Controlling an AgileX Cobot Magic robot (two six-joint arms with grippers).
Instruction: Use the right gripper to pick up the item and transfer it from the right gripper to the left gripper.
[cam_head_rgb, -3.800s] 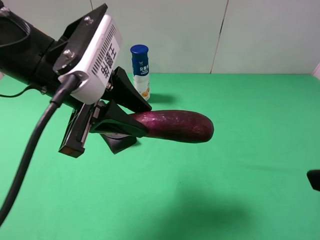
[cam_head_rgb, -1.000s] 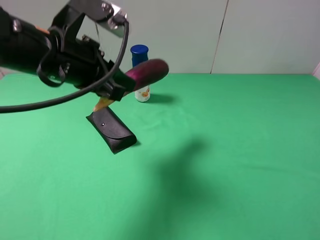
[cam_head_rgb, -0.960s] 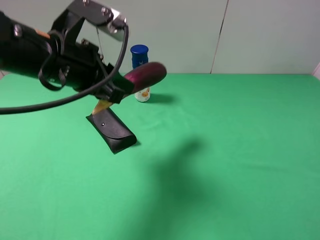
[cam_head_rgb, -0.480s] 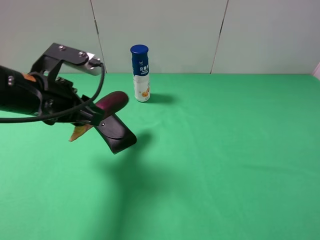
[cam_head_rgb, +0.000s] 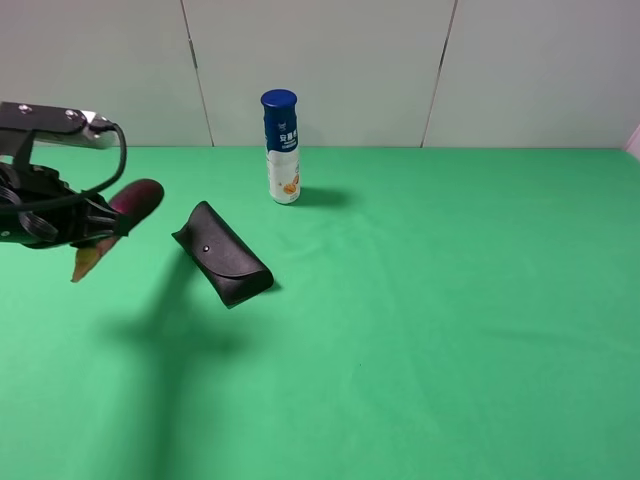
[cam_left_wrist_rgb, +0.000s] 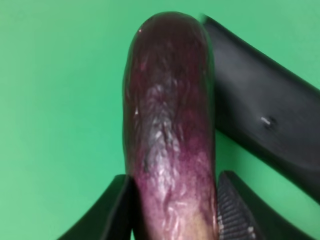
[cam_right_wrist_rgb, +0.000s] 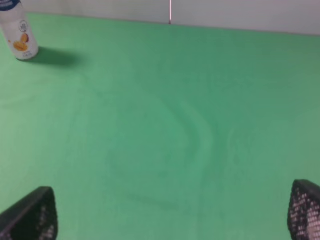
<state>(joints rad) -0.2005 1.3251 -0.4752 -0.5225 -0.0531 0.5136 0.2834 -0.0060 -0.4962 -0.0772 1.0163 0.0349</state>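
While it hangs above the green cloth (cam_head_rgb: 420, 330) at the far left of the high view, the purple eggplant (cam_head_rgb: 128, 201) is pinched by the left gripper (cam_head_rgb: 95, 228), tilted so that its rounded purple end points up toward the black glasses case (cam_head_rgb: 222, 253) and its yellowish-tan stem tip (cam_head_rgb: 83, 263) points down and outward. The left wrist view shows the eggplant (cam_left_wrist_rgb: 170, 130) close up, glossy and wrinkled, with a black finger (cam_left_wrist_rgb: 112, 212) pressed against each side of its lower part and the glasses case (cam_left_wrist_rgb: 265, 115) lying on the cloth just past it. The case lies at a slant, apart from the eggplant. A blue-capped white bottle (cam_head_rgb: 281, 146) stands upright farther back, near the pale wall (cam_head_rgb: 330, 60). The right gripper (cam_right_wrist_rgb: 172, 212) appears only in its own wrist view, its two ribbed fingertips (cam_right_wrist_rgb: 35, 215) spread wide at the frame's corners, with bare cloth between them and the bottle (cam_right_wrist_rgb: 19, 31) well ahead.
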